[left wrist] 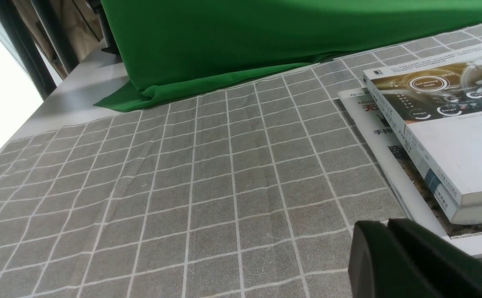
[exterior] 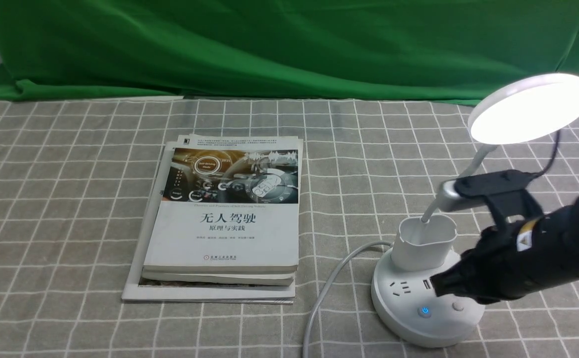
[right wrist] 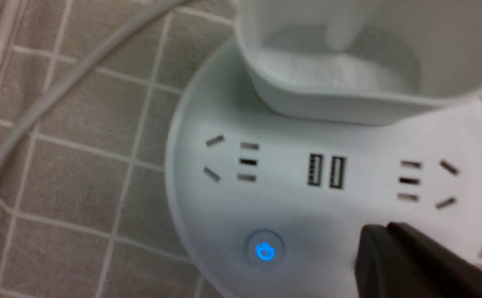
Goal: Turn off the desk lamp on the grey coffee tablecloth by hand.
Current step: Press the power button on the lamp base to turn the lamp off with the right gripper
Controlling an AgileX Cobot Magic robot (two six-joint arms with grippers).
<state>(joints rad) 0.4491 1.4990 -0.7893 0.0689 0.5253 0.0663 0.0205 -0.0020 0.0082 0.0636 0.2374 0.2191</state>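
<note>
The white desk lamp [exterior: 426, 248] stands at the front right of the grey checked tablecloth [exterior: 70, 174]. Its round head [exterior: 528, 107] is lit. A blue-lit button [exterior: 424, 312] and a plain button [exterior: 457, 306] sit at the front of its base [right wrist: 327, 207]. My right gripper [exterior: 438, 284] is shut and empty, its tip just above the base near the sockets, right of the blue button [right wrist: 264, 251]. In the right wrist view the shut gripper [right wrist: 383, 231] hovers over the base. My left gripper [left wrist: 385, 225] is shut and empty over the cloth, left of the books.
A stack of books [exterior: 224, 219] lies in the middle of the cloth, also in the left wrist view [left wrist: 439, 136]. The lamp's white cord [exterior: 329, 288] runs from the base to the front edge. A green cloth [exterior: 269, 44] hangs at the back.
</note>
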